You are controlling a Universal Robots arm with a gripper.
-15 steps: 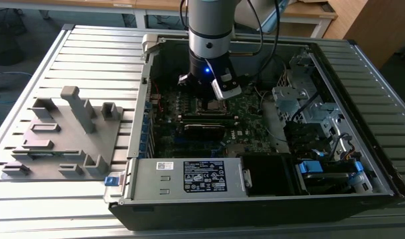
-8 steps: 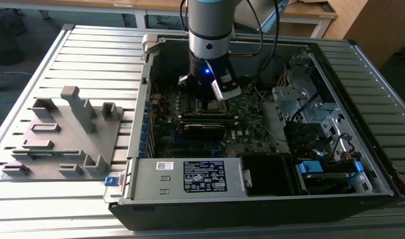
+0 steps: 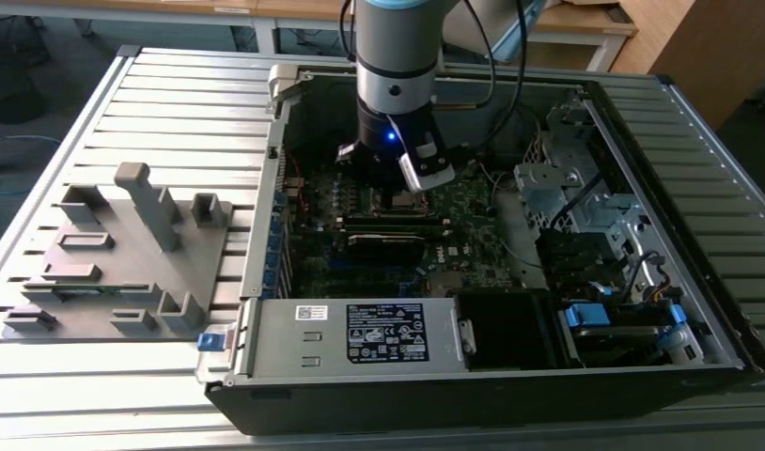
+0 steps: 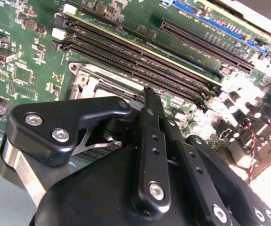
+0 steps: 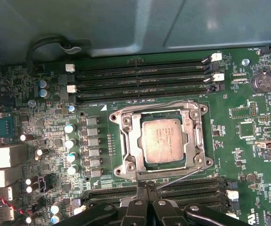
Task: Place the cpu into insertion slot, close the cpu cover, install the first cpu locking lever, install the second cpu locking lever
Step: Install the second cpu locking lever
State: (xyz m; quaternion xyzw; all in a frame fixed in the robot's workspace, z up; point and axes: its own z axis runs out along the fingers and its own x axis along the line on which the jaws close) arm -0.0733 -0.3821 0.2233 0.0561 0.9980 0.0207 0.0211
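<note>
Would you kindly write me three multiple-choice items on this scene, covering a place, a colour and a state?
1. Where is the cpu?
A in the insertion slot
B on a memory slot
C outside the case

2. What colour is the motherboard?
A red
B green
C white

3. How is the cpu cover?
A standing upright
B removed
C lying flat around the cpu

Answers: 1 A, the first wrist view shows it seated there; 2 B, its surface is green; 3 C, the frame lies level, framing the chip.
</note>
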